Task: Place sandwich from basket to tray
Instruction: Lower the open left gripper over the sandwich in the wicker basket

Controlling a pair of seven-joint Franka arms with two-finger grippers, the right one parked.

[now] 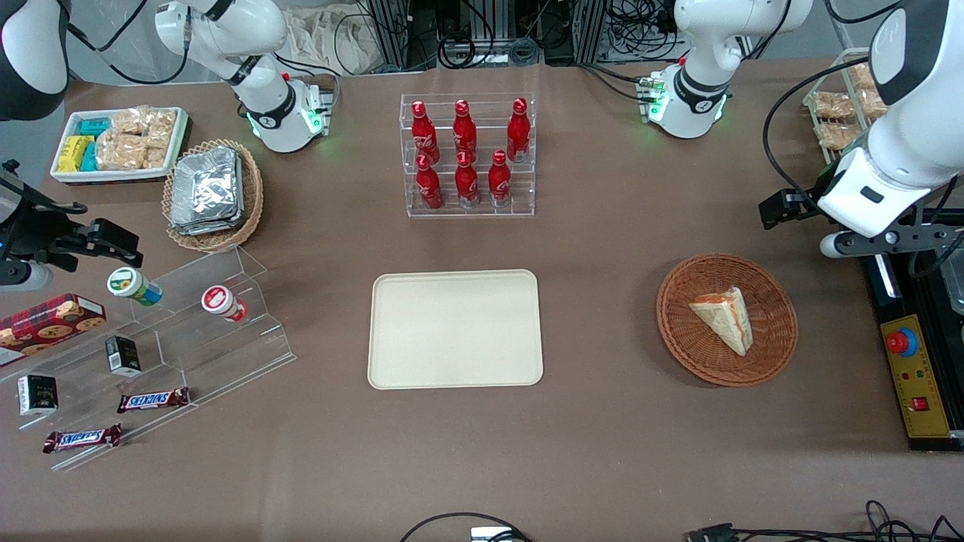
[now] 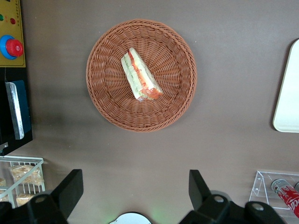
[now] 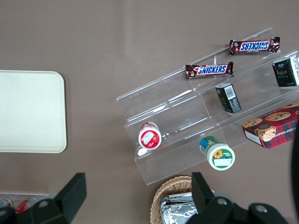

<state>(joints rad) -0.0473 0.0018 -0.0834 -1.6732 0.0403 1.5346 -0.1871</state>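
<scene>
The small triangular sandwich (image 2: 141, 81) of pale bread, with an orange-red and green filling layer along one edge, lies on its side near the middle of the round, shallow, reddish-brown woven wicker basket (image 2: 107, 109), toward the working arm's end of the brown table (image 1: 602, 421). The flat rectangular cream-beige tray (image 1: 455, 329) with rounded corners and a low rim sits bare at mid-table, well apart from the basket. The left arm's gripper (image 2: 135, 189) hangs high above the table, farther from the front camera than the basket and not over the sandwich; its two black fingers (image 2: 70, 189) stand wide apart and hold nothing. Judged from its look, the sandwich is light, soft and easily crushed, and the filling may slide between the slices if squeezed along the layered edge. The preferred hold is across the two flat bread faces near the thick middle of the wedge, with light closing force, avoiding the thin pointed end. The basket rim is low and should not obstruct a vertical approach.
</scene>
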